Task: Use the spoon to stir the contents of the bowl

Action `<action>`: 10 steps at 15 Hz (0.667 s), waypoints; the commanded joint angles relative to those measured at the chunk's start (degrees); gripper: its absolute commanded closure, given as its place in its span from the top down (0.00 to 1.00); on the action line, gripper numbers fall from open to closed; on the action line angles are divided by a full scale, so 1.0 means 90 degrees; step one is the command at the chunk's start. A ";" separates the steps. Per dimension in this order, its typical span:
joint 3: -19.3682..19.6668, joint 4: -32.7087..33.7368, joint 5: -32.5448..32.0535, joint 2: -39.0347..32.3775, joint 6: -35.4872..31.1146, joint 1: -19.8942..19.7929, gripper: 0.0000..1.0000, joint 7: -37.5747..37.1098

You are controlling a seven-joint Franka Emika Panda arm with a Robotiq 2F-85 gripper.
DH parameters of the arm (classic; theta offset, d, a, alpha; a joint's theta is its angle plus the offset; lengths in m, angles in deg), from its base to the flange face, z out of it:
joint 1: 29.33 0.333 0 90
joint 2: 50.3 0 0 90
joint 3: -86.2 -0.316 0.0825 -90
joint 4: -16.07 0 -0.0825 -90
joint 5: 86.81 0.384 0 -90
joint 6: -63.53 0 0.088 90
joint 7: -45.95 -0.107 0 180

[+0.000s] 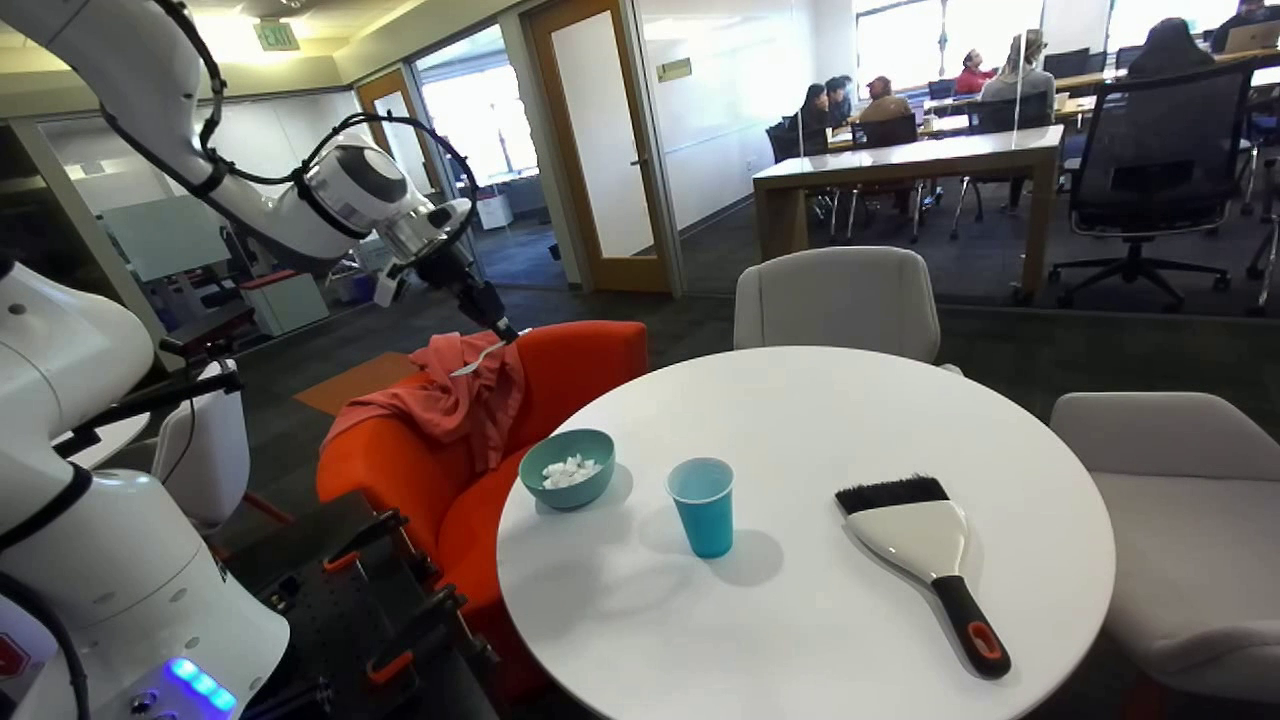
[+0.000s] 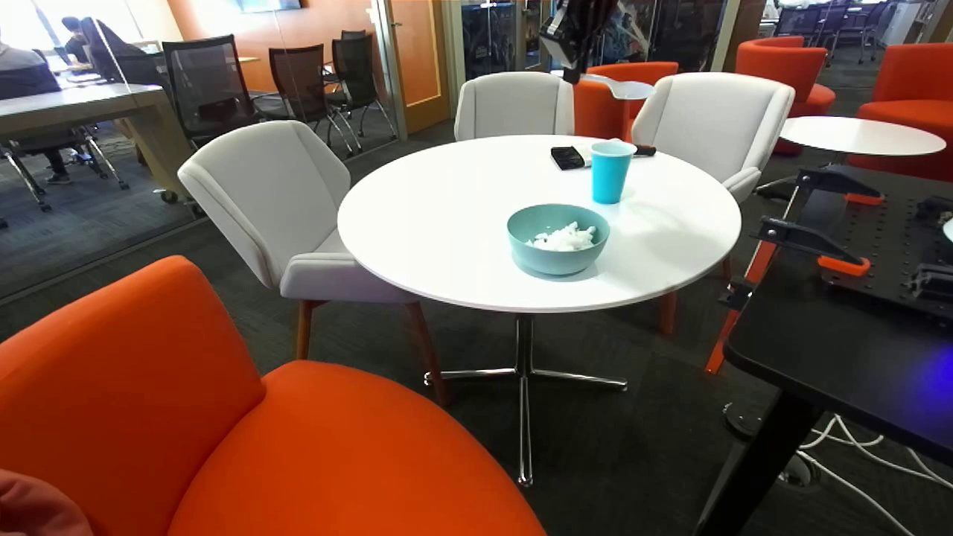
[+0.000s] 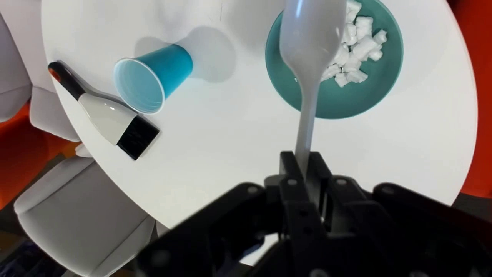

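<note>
The teal-green bowl (image 1: 566, 497) stands upright on the white table, near its edge. It also shows in an exterior view (image 2: 557, 260) and in the wrist view (image 3: 342, 107). White chunky contents (image 2: 564, 238) lie inside it; they also show in the wrist view (image 3: 359, 50). My gripper (image 3: 304, 163) is shut on the handle of a white spoon (image 3: 310, 54). Both exterior views show the gripper (image 1: 508, 333) and spoon (image 2: 629, 90) raised in the air, apart from the bowl. In the wrist view the spoon's head hides part of the bowl and contents.
A blue cup (image 1: 704, 510) stands upright beside the bowl on the round white table (image 1: 800, 420). A brush (image 1: 915, 535) with black bristles and handle lies beyond the cup. An orange chair (image 1: 590, 355) with a pink cloth (image 1: 470, 395) and grey chairs (image 1: 838, 300) surround the table.
</note>
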 commanded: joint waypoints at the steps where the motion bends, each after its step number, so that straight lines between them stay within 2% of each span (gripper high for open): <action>1: 0.0001 0.0000 0.0000 0.0014 0.0003 -0.0003 0.03 0.0000; 2: -0.0081 -0.0020 -0.0309 0.0236 0.0189 -0.0072 0.03 -0.0570; 3: -0.0141 -0.0086 -0.0698 0.0377 0.0010 -0.0145 0.03 -0.1203; 6: -0.0304 -0.0051 -0.1660 0.0323 -0.0109 -0.0245 0.03 -0.2751; 10: -0.0766 -0.0013 -0.2879 0.0318 0.0184 -0.0448 0.03 -0.4875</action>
